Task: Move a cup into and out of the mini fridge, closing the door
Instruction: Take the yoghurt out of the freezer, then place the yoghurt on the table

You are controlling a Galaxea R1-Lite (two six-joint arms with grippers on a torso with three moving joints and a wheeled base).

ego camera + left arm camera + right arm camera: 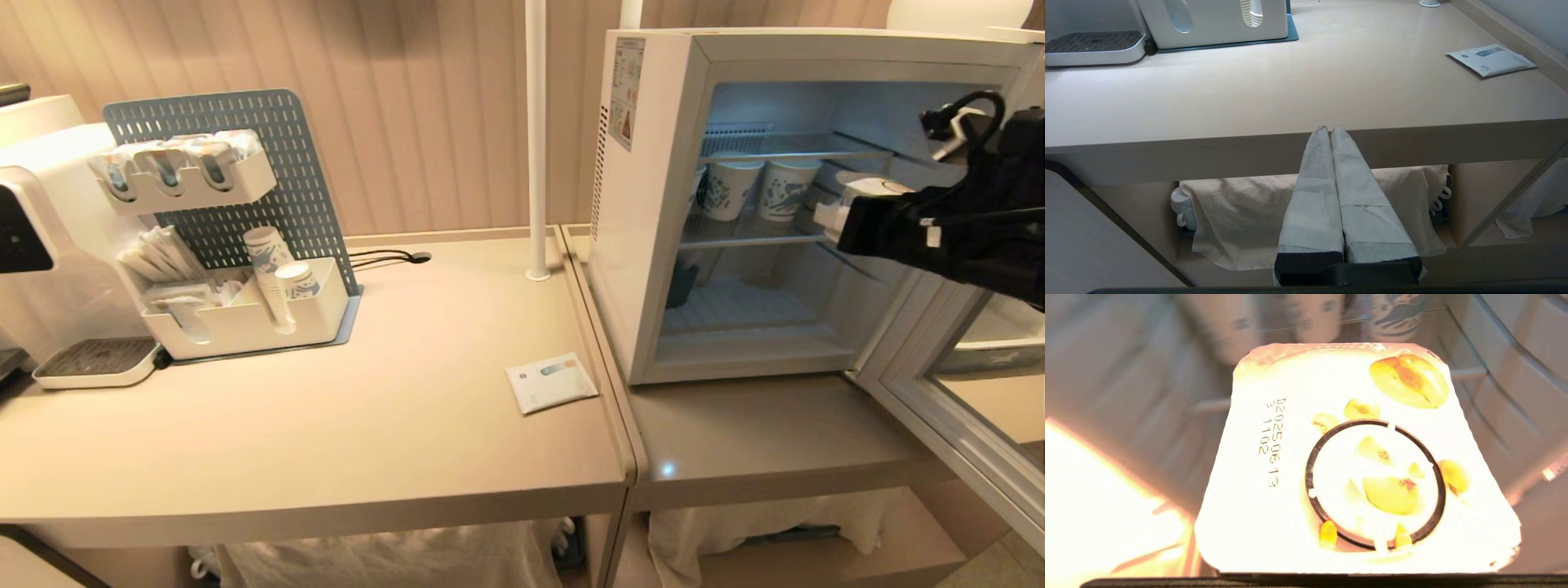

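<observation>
Behind the bench [326, 425], a wall [392, 106] of pale beige vertical ribbed panelling, warmly lit. Rising from the bench's back edge, a white pole [535, 139]. Just beside the pole, a cable [384, 258] entering a grommet. Far from the pole, at the bench's other end, a blue-grey pegboard organiser [237, 220] with white trays, next to a white drinks machine [41, 237] and its drip tray [98, 361]. Near the bench's front corner below the pole, a flat white packet [551, 382]. Adjoining, past the pole, a second beige bench [759, 433]. Under both benches, open shelves draped with cream cloth [392, 559].
</observation>
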